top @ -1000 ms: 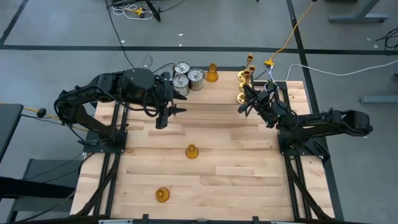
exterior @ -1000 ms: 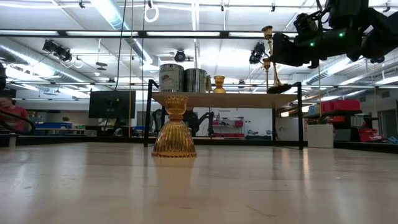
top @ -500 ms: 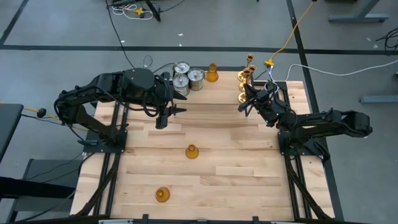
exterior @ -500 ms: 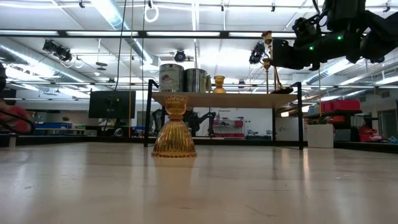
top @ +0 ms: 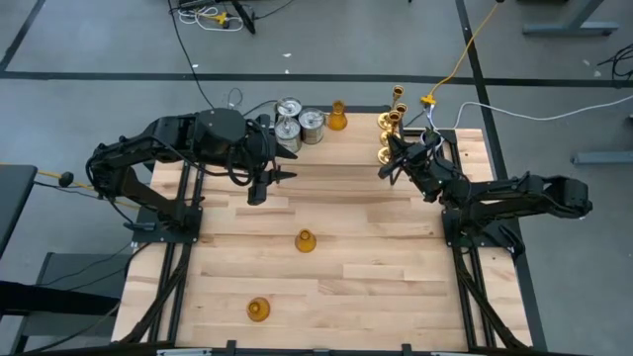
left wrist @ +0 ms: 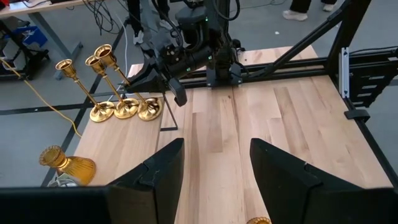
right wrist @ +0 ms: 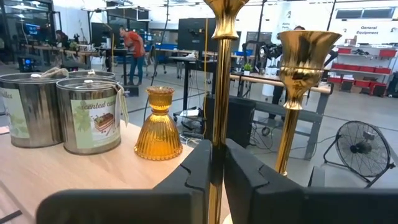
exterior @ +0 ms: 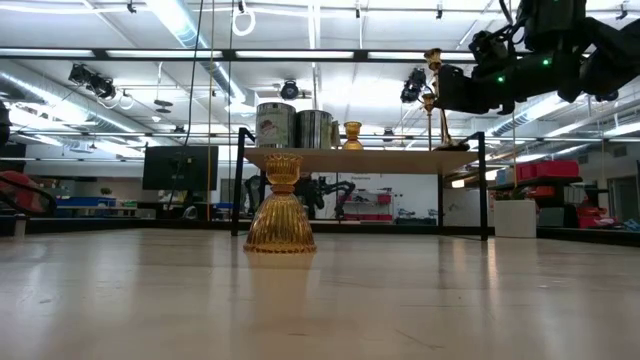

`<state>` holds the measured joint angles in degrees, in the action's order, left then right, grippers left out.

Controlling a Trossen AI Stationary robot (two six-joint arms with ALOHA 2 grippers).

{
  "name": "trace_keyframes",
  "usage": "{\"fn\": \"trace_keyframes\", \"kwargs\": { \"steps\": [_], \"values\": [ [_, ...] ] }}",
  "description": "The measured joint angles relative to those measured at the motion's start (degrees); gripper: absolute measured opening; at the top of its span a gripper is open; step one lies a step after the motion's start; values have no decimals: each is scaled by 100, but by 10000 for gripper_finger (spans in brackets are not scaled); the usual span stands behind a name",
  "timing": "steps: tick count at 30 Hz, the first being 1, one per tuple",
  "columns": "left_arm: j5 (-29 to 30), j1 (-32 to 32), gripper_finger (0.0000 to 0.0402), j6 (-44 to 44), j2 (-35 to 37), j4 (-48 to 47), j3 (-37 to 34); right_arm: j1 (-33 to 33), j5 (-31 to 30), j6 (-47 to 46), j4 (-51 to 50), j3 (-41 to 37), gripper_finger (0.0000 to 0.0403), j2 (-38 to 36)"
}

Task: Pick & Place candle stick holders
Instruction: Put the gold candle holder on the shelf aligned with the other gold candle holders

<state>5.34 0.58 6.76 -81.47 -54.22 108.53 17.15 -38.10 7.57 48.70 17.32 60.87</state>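
High view: I see my right gripper (top: 388, 164) at the brass holders (top: 390, 127), upper right of the wood-plank surface (top: 376, 257); left gripper (top: 265, 184) hangs released, upper left. Amber bell holders (top: 306, 240) sit centre and low.
Right wrist: fingers (right wrist: 198, 163) hug a shiny brass stem (right wrist: 219, 93), whether clenched I cannot tell; ribbed amber holder (right wrist: 158, 126) beside metal tins (right wrist: 93, 114).

2 black jointed arms, green indicator lights, chunky dark angular fingers (left wrist: 283, 180)
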Motion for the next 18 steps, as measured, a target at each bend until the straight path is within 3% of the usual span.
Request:
{"fn": "trace_keyframes", "kwargs": {
  "steps": [8, 18],
  "values": [
    [-1, -1, 193, -1, 0, 0, 0, 0, -3, 0, -50, 0, 68, 2],
    [-2, 0, 193, -2, 0, 0, 0, -2, -213, 0, -43, 0, 159, 2]
  ]
}}
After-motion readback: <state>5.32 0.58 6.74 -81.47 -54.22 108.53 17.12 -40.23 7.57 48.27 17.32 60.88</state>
